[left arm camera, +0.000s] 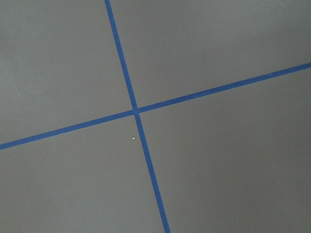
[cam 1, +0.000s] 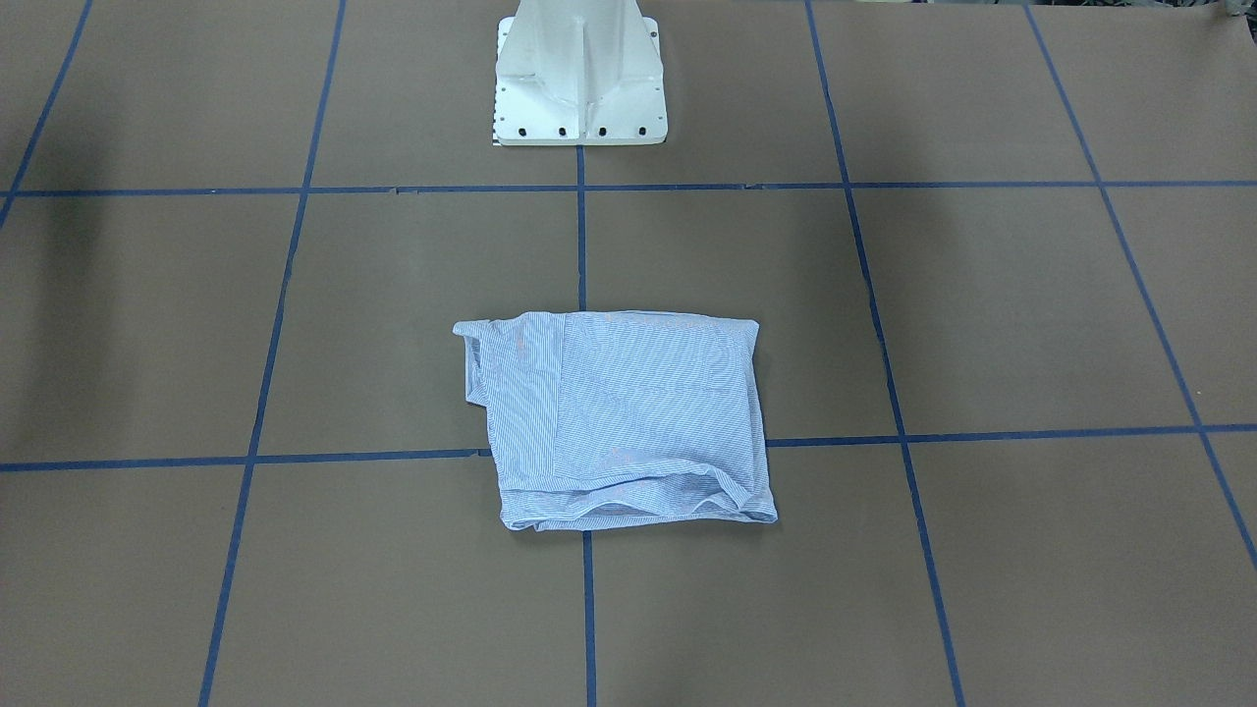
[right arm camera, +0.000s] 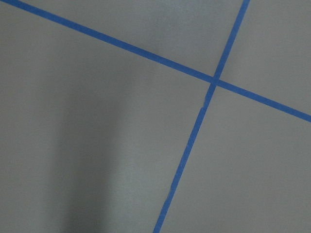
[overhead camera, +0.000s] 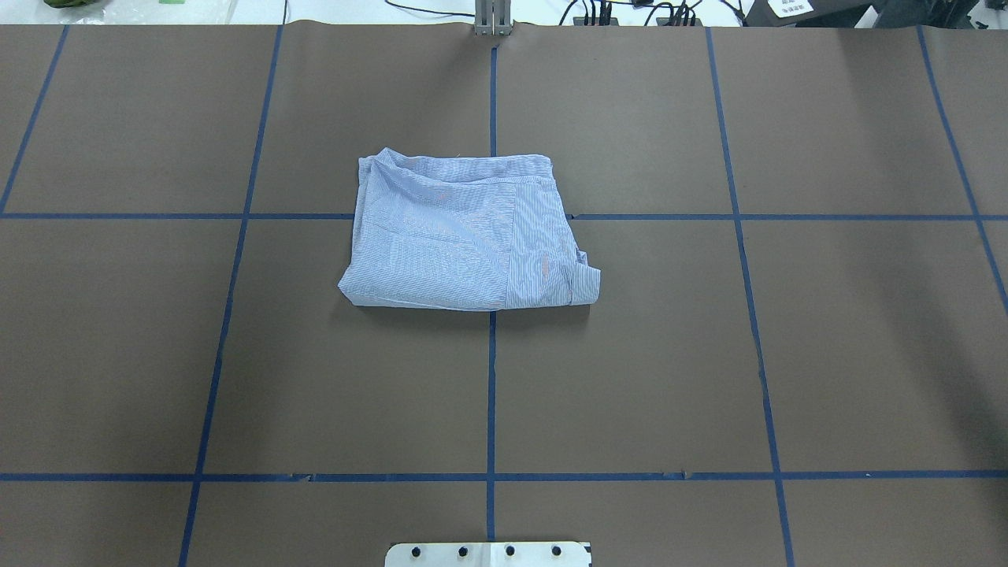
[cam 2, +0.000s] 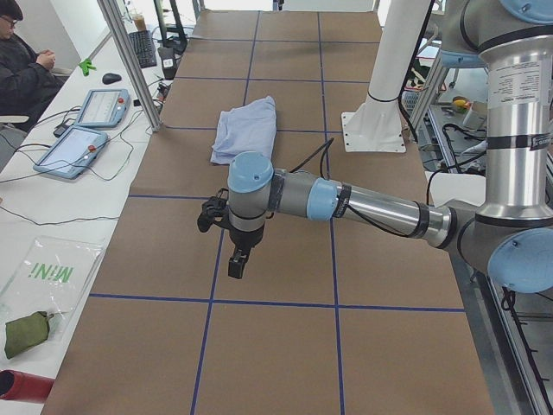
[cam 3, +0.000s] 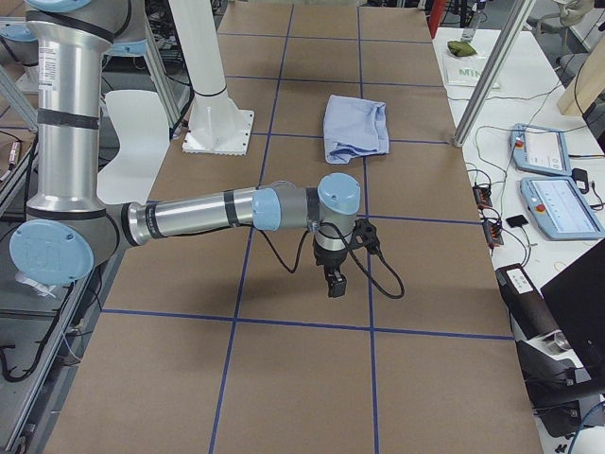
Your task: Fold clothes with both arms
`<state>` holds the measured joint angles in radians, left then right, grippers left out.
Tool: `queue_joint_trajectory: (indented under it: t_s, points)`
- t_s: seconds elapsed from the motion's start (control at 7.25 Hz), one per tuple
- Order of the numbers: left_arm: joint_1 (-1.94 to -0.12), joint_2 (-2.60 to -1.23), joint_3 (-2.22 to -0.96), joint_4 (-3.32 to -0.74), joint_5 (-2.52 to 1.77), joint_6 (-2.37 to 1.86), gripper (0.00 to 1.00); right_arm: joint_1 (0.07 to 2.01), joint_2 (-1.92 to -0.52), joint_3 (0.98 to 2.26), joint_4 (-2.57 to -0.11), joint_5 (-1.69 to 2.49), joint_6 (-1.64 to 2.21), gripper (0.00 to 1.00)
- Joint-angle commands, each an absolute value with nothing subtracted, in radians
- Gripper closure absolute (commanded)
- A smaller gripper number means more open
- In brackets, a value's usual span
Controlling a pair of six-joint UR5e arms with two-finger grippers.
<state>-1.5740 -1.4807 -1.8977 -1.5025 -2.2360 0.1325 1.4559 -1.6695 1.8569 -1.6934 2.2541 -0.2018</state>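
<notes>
Folded shirt (overhead camera: 457, 236) lies flat mid-table (overhead camera: 787, 354), both arms held away.
The left arm (cam 2: 380, 207) and right arm (cam 3: 189, 216) hang over opposite table ends, well apart from the shirt. Left gripper (cam 2: 235, 264) and right gripper (cam 3: 335, 281) point down; I cannot tell how their jaws stand.

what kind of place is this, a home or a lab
Most likely a robotics lab: a left arm and right arm stand at a table with a blue tape grid, and teach pendants lie on a side bench.

Robotics lab; teach pendants (cam 3: 560, 204), tape-gridded table (overhead camera: 630, 354)
</notes>
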Motion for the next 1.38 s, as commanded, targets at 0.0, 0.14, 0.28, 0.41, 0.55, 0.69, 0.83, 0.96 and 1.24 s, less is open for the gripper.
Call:
queue_joint_trajectory:
  t_s: [0.0, 0.14, 0.28, 0.41, 0.55, 0.69, 0.83, 0.96, 1.24]
  points:
    - [-1.574, -1.479, -1.89, -1.499, -2.214, 0.126, 0.0, 1.456, -1.672, 1.844, -1.694, 2.255, -0.049, 0.0]
    - [-1.574, -1.477, -1.853, -1.5, -2.22, 0.098, 0.0, 1.459, -1.683, 1.838, -1.692, 2.255, -0.049, 0.0]
    - [-1.575, -1.477, -1.83, -1.506, -2.241, 0.088, 0.0, 1.466, -1.718, 1.838, -1.669, 2.255, -0.049, 0.0]
    - [-1.575, -1.453, -1.835, -1.508, -2.282, 0.087, 0.0, 1.48, -1.761, 1.835, -1.593, 2.255, -0.041, 0.0]
    - [-1.575, -1.45, -1.836, -1.508, -2.286, 0.086, 0.0, 1.505, -1.77, 1.835, -1.573, 2.253, -0.047, 0.0]
    - [-1.575, -1.45, -1.832, -1.508, -2.286, 0.089, 0.0, 1.566, -1.77, 1.824, -1.574, 2.263, -0.057, 0.0]
    - [-1.575, -1.448, -1.832, -1.509, -2.286, 0.09, 0.0, 1.584, -1.793, 1.824, -1.572, 2.261, -0.066, 0.0]
    - [-1.575, -1.448, -1.833, -1.509, -2.286, 0.091, 0.0, 1.586, -1.795, 1.833, -1.572, 2.258, -0.101, 0.0]
    - [-1.575, -1.439, -1.85, -1.505, -2.286, 0.083, 0.0, 1.585, -1.789, 1.836, -1.571, 2.26, -0.1, 0.0]
